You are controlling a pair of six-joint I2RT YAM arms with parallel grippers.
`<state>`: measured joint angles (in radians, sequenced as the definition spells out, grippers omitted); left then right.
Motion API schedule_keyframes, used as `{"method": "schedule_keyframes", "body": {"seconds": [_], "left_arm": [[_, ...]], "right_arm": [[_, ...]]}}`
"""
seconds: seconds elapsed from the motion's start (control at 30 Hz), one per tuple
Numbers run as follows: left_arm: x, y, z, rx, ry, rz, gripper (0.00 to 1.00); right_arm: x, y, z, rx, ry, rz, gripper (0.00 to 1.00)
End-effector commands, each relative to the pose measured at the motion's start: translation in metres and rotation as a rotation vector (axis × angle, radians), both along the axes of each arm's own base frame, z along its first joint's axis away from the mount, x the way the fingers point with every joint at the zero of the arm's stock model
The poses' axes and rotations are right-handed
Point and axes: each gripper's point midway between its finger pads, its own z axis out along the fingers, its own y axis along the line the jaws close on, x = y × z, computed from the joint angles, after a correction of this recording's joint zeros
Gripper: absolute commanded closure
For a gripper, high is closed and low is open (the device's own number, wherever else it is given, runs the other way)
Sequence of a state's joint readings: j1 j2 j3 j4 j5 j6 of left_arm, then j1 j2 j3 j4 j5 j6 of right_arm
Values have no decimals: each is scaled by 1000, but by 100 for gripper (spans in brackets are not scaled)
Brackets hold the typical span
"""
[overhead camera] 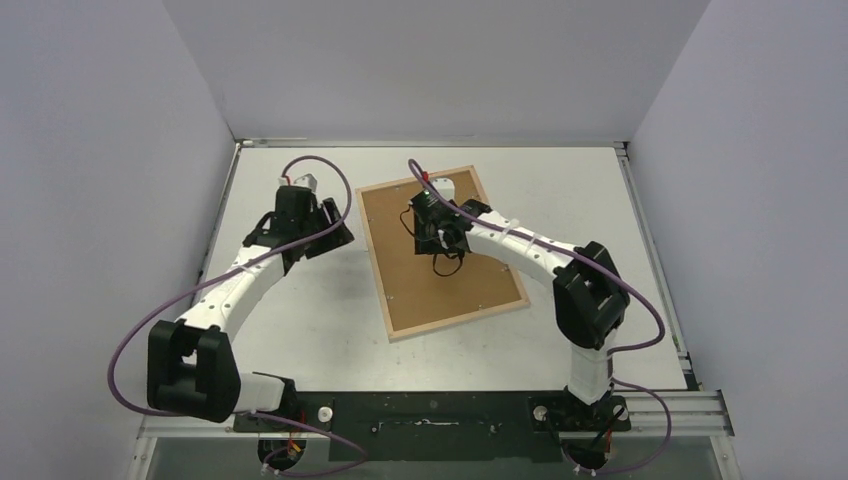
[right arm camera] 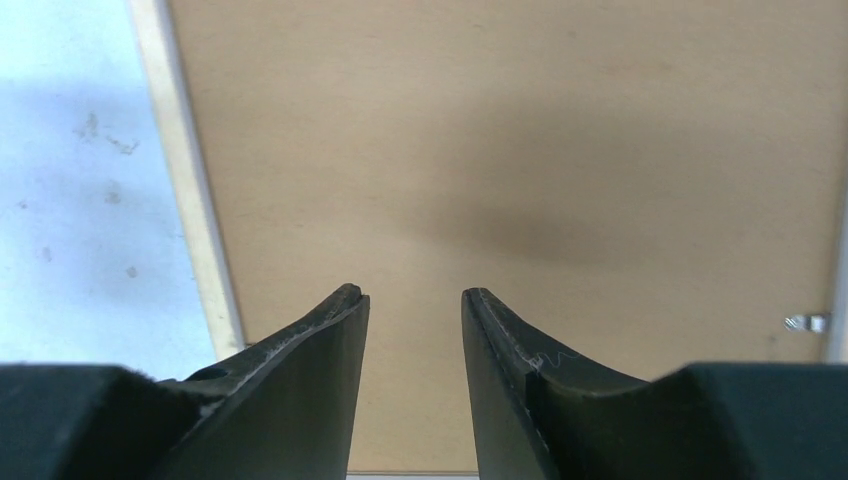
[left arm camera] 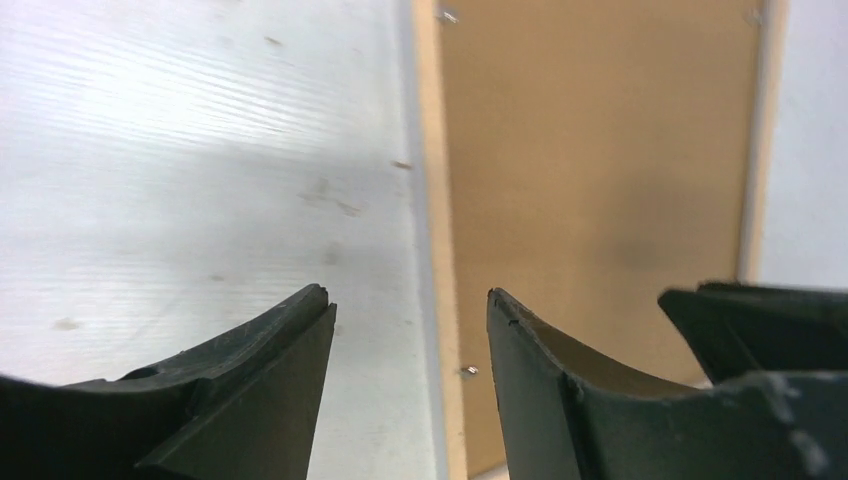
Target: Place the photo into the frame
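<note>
- Brown hardboard sheet (overhead camera: 440,290) lies flat beneath the right tool (right arm camera: 412,292).
- One metal clip (right arm camera: 808,322) sits on its edge, right of that tool.
- Scuffed white counter (right arm camera: 70,200) shows to the tool's left.

White table (overhead camera: 300,330), a bit scuffed. 1 frame (overhead camera: 459,318) lies flat on it, skewed, back side up, brown backboard (overhead camera: 425,290) sitting inside the rim.
</note>
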<state>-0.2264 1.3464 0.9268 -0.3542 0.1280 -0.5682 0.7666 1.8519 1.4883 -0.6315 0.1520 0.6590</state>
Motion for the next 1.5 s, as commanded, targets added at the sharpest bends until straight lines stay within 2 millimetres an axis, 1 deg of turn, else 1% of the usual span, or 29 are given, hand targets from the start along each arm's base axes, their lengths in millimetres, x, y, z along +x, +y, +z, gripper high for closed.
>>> {"method": "schedule_keyframes", "body": {"seconds": [0.0,0.07,0.13,0.2,0.23,0.33,0.5,0.6,0.67,0.8,0.9,1.03,1.2,1.47], "left_arm": [[5,63,36,221,-43,246,43],[0,77,43,285,-46,282,38],[-6,90,44,344,-27,326,24],[-12,100,44,358,-11,397,7],[-14,104,41,358,-3,426,3],[-18,112,34,337,21,476,3],[-27,126,28,372,60,544,3],[-25,127,25,377,70,552,3],[-21,123,22,365,70,538,3],[-18,116,13,338,79,513,3],[-19,116,10,344,90,510,3],[-20,120,11,363,96,524,3],[-22,121,7,366,108,530,3],[-23,121,4,366,116,527,3]], "right_arm": [[4,33,14,1,-39,83,57],[7,49,9,11,-29,115,55],[11,69,0,23,1,151,55],[8,85,-10,28,38,184,55],[7,95,-14,39,53,203,55],[1,120,-24,73,94,257,54],[2,142,-39,98,140,302,55],[-2,154,-42,102,148,353,57],[-4,157,-46,88,150,368,59],[-3,150,-56,40,160,347,64],[-2,148,-62,16,157,339,66],[-1,142,-67,-45,143,327,67],[3,136,-65,-112,91,309,67],[2,141,-54,-139,36,338,66]]}}
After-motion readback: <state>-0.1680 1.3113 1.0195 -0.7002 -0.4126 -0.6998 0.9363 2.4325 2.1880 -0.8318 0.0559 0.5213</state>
